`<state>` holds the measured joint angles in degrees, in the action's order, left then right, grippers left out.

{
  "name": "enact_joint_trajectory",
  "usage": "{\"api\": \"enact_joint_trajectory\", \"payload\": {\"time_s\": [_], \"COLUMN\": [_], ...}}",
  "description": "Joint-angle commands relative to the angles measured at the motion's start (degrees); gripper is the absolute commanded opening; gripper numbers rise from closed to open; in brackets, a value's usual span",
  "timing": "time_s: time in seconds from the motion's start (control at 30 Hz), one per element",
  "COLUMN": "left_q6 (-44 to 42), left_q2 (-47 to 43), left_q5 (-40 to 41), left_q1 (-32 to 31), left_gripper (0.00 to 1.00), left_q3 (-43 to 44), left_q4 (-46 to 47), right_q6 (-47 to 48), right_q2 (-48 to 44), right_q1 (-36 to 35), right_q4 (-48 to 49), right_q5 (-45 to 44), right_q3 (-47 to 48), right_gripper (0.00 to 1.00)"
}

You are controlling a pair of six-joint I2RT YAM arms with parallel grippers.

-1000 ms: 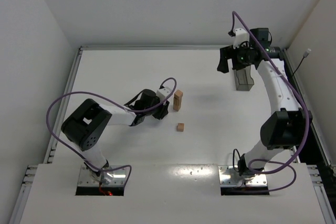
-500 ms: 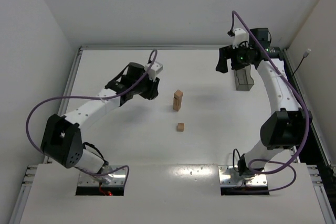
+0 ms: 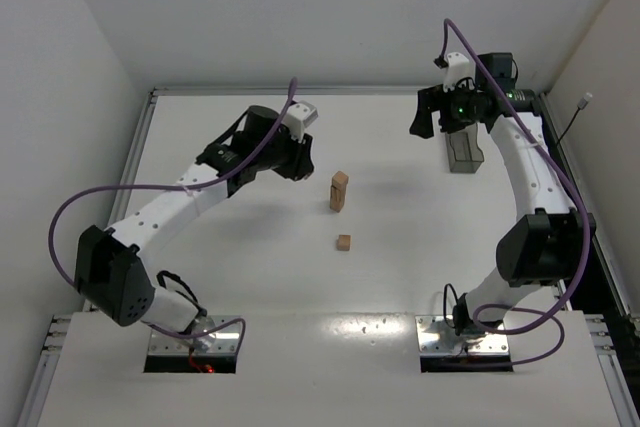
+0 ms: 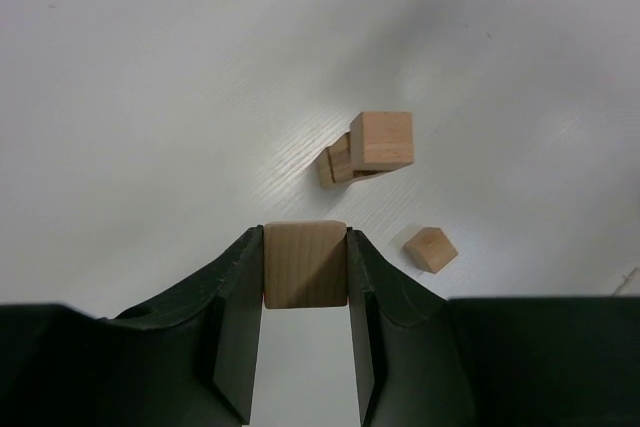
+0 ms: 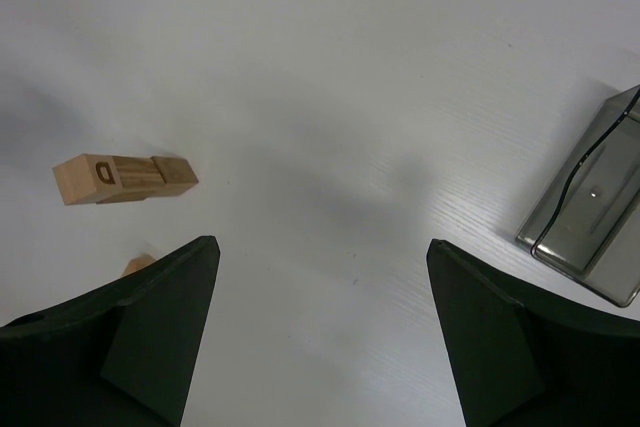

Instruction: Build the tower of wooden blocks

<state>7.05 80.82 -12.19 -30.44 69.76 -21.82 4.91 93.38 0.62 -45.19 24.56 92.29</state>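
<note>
The tower (image 3: 339,191) is a narrow column of tan wood blocks at the table's middle; it also shows in the left wrist view (image 4: 368,147) and the right wrist view (image 5: 124,178). A loose small block (image 3: 344,242) lies in front of it, also in the left wrist view (image 4: 430,249). My left gripper (image 3: 302,162) is raised left of the tower and shut on a tan wood block (image 4: 305,264). My right gripper (image 3: 428,117) hangs open and empty at the far right, high above the table.
A dark translucent rectangular bin (image 3: 463,150) stands at the far right, under the right arm; it also shows in the right wrist view (image 5: 590,224). White walls enclose the table on the left, back and right.
My left arm has lifted from beside the tower and swung back and up with a block in its jaws. The right arm has barely moved.
</note>
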Motion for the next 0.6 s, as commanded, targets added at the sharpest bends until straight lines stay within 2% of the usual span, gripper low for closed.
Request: {"api": "enact_joint_trajectory", "payload": {"time_s": [0.0, 0.23, 0.57], "left_q6": [1.6, -1.1, -0.5], "left_q2": [2.1, 6.7, 9.0], "left_q5": [0.1, 1.9, 3.6], "left_q1": [-3.0, -7.2, -8.9], "left_gripper": [0.00, 0.00, 0.00], "left_q3": [4.5, 10.3, 11.5], "left_q4": [1.3, -1.1, -0.6], "right_q6": [-0.8, -0.8, -0.8], "right_q2": [-2.3, -2.3, -1.2], "right_q1": [-0.2, -0.2, -0.2], "right_q4": [1.9, 1.9, 1.9], "right_q5": [1.5, 1.0, 1.0], "right_q3": [1.0, 1.0, 2.6], "right_gripper": [0.82, 0.82, 0.82]}}
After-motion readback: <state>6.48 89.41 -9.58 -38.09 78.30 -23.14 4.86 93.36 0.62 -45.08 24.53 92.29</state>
